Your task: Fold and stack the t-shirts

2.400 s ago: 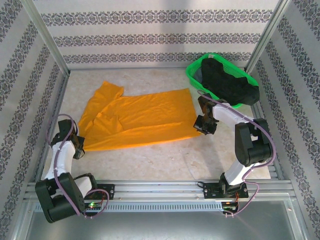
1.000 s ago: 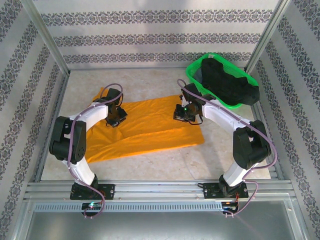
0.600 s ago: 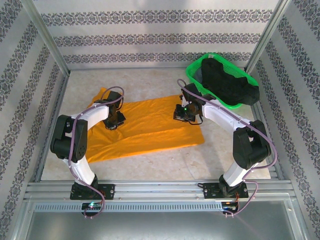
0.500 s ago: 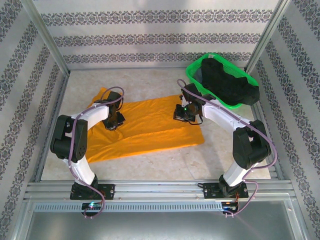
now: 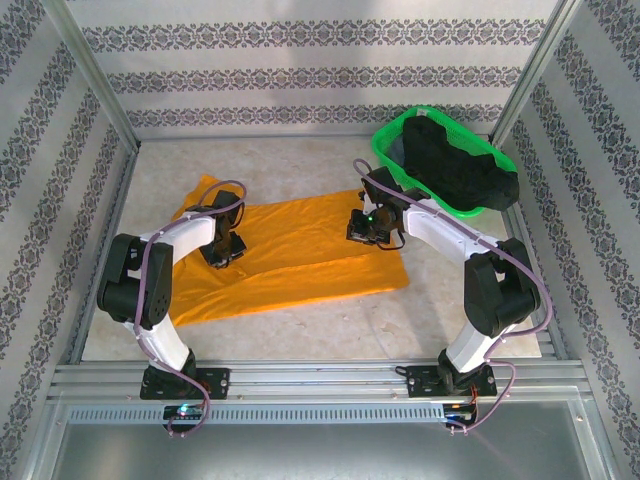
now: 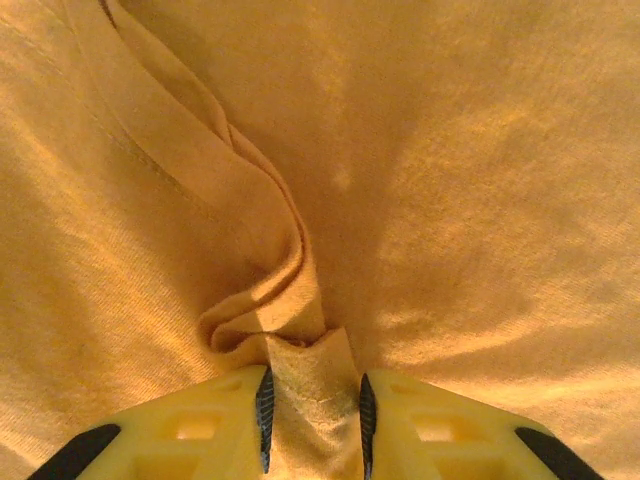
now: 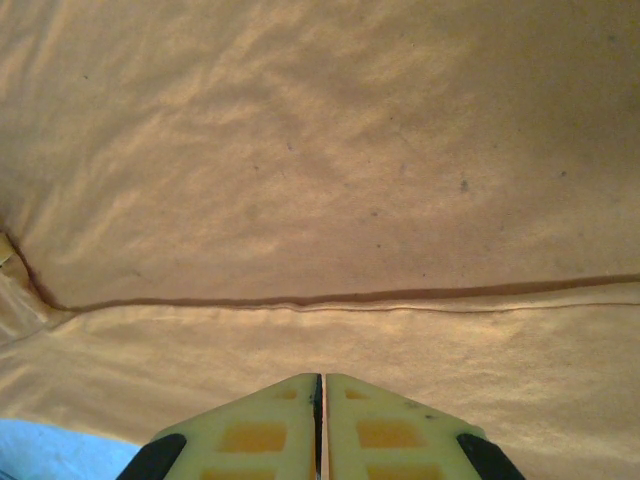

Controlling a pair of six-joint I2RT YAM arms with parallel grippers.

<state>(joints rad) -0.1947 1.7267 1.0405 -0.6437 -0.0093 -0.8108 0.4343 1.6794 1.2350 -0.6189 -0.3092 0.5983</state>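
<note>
The orange t-shirt (image 5: 300, 262) is spread, partly folded, on the desk (image 5: 300, 325). A soft ridge of it lies loose between the narrowly parted jaws of the left end effector (image 6: 312, 385); the right end effector (image 7: 321, 382) is closed above a hem, nothing seen held. Light, limp cloth is judged; corners or hems are best taken. The black t-shirt (image 5: 455, 172) is heaped in the basket (image 5: 384, 150), far right.

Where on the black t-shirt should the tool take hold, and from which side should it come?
Probably a raised fold near the middle of the black t-shirt, coming straight down from above. It lies heaped in the green basket, whose walls would block a sideways approach.
</note>
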